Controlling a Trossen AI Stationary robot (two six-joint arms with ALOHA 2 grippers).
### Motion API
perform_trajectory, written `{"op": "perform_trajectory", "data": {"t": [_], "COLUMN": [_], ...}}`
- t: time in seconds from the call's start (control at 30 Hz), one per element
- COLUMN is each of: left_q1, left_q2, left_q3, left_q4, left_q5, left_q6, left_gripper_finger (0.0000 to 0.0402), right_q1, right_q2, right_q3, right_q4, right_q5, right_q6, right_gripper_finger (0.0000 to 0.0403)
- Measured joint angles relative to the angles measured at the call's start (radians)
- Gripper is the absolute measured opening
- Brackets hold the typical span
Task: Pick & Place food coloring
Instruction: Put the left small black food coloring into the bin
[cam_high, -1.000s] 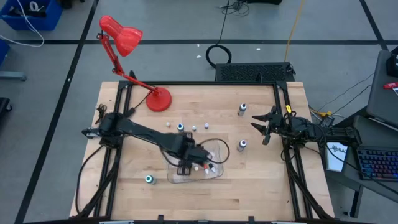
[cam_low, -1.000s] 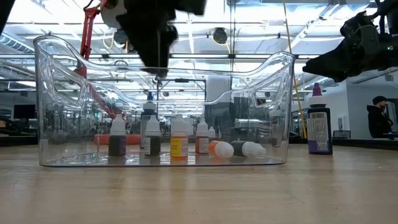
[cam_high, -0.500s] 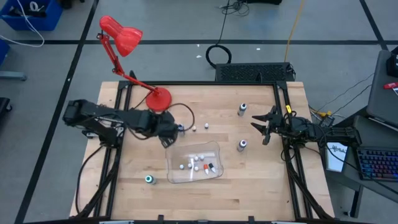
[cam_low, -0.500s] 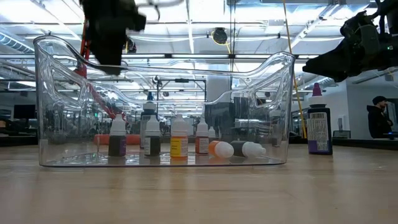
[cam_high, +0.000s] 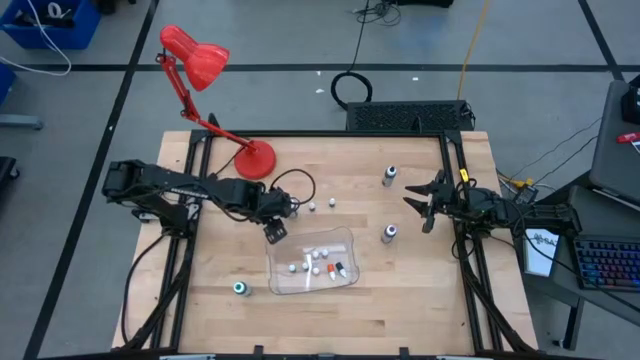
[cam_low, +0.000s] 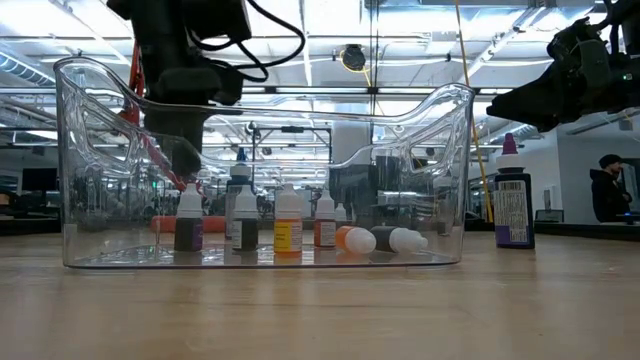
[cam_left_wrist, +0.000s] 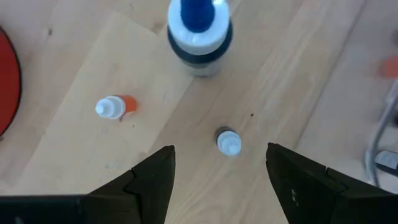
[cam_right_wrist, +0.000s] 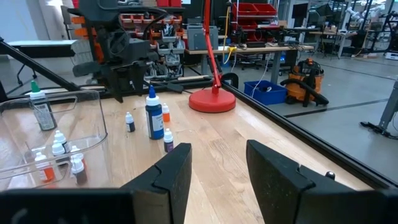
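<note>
Roughly half done: several bottles (cam_high: 316, 262) sat in the tray (cam_high: 345, 240), more stood loose on the desk (cam_high: 420, 310). My left hand (cam_high: 274, 231) hung wide and empty above a small one (cam_left_wrist: 228, 141); right hand (cam_high: 421, 201) waited, fingers apart.

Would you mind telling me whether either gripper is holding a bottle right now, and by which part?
Nothing is held. The left gripper hangs open above a small bottle on the table, and the right gripper waits open and empty.
</note>
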Motion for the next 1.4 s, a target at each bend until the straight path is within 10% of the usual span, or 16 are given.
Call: {"op": "perform_trajectory", "data": {"t": [0.53,1.4], "left_q1": [-0.001,-0.086], "left_q2": [0.000,0.000], "left_q3": [-0.079,-0.086], "left_q4": [0.017,0.122], "left_q5": [-0.103,0.174], "left_q6": [0.083,0.062], "left_gripper_finger": [0.0253,0.0253], "right_q1": [0.000,0.000], "right_q2": [0.000,0.000], "right_q3": [0.000,-0.001], "right_q4": [0.000,0.000], "right_q5": [0.000,0.000], "right_q6": [0.000,0.000], "right_gripper_finger": [0.0141,0.0141]}}
